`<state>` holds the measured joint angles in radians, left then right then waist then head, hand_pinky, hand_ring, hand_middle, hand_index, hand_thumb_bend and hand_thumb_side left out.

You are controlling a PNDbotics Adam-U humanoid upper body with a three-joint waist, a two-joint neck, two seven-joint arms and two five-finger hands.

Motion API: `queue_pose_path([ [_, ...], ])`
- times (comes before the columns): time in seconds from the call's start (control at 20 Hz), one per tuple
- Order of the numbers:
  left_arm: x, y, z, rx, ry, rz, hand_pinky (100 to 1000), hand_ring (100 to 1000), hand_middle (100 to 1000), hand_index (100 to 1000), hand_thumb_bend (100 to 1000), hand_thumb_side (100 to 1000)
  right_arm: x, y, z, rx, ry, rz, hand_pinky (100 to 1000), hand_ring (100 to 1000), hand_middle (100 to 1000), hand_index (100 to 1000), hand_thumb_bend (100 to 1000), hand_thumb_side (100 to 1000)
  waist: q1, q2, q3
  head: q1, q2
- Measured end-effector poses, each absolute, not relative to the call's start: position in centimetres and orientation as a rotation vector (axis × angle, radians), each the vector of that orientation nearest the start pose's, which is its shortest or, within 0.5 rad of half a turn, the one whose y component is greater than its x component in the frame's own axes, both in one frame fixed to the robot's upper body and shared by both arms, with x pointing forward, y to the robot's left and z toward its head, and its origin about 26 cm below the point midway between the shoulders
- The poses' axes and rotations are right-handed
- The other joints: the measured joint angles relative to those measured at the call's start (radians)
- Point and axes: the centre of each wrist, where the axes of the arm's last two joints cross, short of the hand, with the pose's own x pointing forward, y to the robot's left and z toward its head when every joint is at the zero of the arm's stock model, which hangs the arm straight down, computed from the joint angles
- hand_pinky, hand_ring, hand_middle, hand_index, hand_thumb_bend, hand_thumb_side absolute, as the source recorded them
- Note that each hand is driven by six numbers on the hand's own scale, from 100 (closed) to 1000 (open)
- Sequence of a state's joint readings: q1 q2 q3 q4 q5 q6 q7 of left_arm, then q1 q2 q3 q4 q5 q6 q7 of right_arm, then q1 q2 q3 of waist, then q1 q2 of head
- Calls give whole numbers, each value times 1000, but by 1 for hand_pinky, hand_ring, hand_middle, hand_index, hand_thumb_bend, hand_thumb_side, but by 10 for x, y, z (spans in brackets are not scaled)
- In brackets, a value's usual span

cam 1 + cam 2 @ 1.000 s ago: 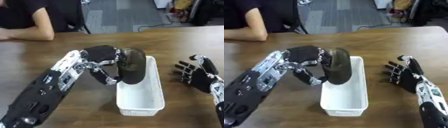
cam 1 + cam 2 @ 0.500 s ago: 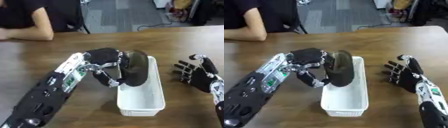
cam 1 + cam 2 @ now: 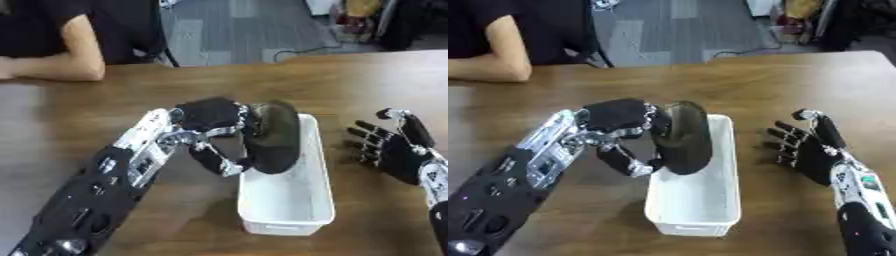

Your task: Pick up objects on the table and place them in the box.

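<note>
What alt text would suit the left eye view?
The left robot hand holds a dark oval object over the far-left part of a white rectangular box on a wooden table. The right robot hand rests open beside the box.

One dark oval object [image 3: 275, 136], one white box [image 3: 290, 200], two robot hands

Office or lab, wooden table [image 3: 350, 80], grey carpet [image 3: 236, 25]

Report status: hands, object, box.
Left robot hand shut on dark object, over white box far end. Right robot hand open, idle beside box. Nothing blocking.
</note>
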<state>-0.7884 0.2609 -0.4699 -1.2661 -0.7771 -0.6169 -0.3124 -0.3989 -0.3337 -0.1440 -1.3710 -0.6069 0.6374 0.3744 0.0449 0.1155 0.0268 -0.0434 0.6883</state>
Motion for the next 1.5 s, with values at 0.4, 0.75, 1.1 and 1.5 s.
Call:
queue_pose_path([
  [0.4, 417, 129, 142, -289, 2224, 2485, 235, 100, 530, 658, 100, 684, 374, -337, 94, 613, -1194, 46, 456, 713, 975, 1000, 100, 1000, 0, 5, 0, 0, 0],
  [0.75, 417, 129, 141, -286, 2196, 2518, 251, 100, 550, 670, 100, 721, 374, -337, 95, 613, -1196, 47, 456, 713, 975, 1000, 100, 1000, 0, 5, 0, 0, 0],
  [1.1, 417, 129, 141, -286, 2196, 2518, 250, 100, 553, 672, 100, 722, 375, -337, 95, 613, -1196, 47, 456, 712, 975, 1000, 100, 1000, 1, 5, 0, 0, 0],
  [1.5, 417, 130, 143, -289, 2211, 2498, 243, 100, 535, 677, 100, 667, 374, -338, 96, 612, -1198, 45, 456, 712, 975, 1000, 100, 1000, 1, 5, 2, 0, -7],
])
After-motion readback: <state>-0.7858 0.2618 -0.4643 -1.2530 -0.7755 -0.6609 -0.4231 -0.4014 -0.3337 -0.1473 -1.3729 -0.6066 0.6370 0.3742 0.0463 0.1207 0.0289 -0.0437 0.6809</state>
